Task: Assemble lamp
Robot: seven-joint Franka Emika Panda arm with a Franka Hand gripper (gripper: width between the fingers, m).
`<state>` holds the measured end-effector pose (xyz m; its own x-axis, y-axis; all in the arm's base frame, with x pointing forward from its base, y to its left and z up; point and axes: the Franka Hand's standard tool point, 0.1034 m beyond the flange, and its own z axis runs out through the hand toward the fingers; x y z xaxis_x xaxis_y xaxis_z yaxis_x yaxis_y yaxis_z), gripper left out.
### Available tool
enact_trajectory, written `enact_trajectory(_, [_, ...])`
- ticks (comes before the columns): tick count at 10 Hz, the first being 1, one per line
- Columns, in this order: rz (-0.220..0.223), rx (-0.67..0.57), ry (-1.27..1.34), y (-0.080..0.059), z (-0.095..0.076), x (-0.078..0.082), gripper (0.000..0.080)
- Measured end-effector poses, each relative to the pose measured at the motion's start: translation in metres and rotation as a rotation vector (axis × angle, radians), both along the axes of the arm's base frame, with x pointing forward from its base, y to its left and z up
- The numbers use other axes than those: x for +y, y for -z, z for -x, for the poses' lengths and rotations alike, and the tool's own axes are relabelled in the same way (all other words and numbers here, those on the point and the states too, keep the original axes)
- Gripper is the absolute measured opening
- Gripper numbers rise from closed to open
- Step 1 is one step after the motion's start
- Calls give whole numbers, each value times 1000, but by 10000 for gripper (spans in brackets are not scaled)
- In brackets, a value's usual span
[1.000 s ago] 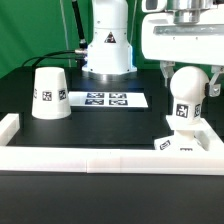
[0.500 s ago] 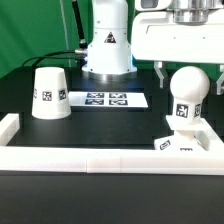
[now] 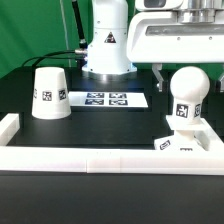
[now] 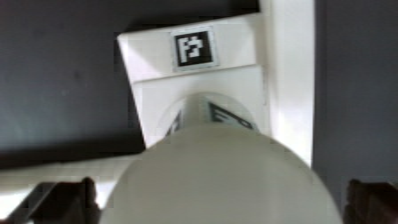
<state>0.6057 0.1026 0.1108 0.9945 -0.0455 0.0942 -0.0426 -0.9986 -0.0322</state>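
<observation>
The white bulb stands upright with its stem in the square base at the exterior view's right, against the white border rail. My gripper hangs above the bulb's round head, open, with a dark finger beside the head and clear of it. In the wrist view the bulb fills the space between my two fingertips without touching them, and the base with its tag lies beyond. The tapered shade stands mouth down at the exterior view's left.
The marker board lies flat in the middle of the black table. The white border rail runs along the front and up both sides. The robot's white pedestal stands behind.
My gripper has turned above the bulb and stays at the same height above its head. The bulb stays standing in the base.
</observation>
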Motion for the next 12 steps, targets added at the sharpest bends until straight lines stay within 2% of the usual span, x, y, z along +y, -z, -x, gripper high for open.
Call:
enact_trajectory(8, [60,-3,-535,1,1,-2,698])
enact_trajectory(12, [96,5,-772,-4,-3,1,698])
